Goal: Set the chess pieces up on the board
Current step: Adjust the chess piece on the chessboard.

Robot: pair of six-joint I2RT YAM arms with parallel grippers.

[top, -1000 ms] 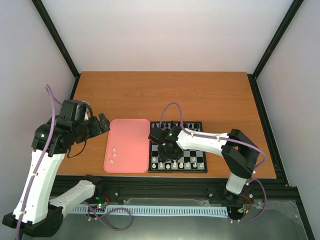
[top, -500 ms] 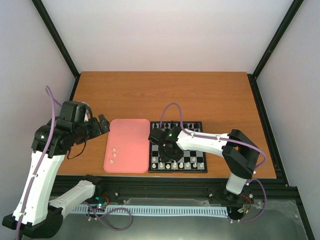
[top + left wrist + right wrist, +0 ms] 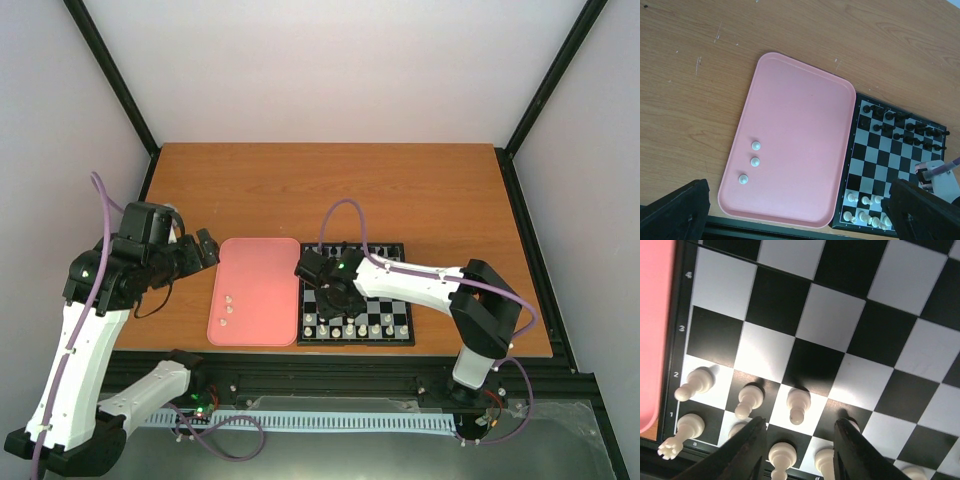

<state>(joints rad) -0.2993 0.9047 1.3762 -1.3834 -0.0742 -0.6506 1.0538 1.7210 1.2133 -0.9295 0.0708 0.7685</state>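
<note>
White walls enclose a wooden desk (image 3: 400, 190). From above, three cream pawns (image 3: 228, 308) stand upright in the pink tray (image 3: 260, 270), left of the board (image 3: 392, 312) and nearer the left arm. At the left wrist, the left fingers (image 3: 675, 212) spread wide and empty. At the right wrist, the right fingers (image 3: 747, 450) are half parted and grip nothing; a white pawn (image 3: 796, 407) stands untouched just off their tips.

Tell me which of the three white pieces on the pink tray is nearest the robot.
The end piece of their short line, closest to the tray's near rim; the other two sit farther up.
</note>
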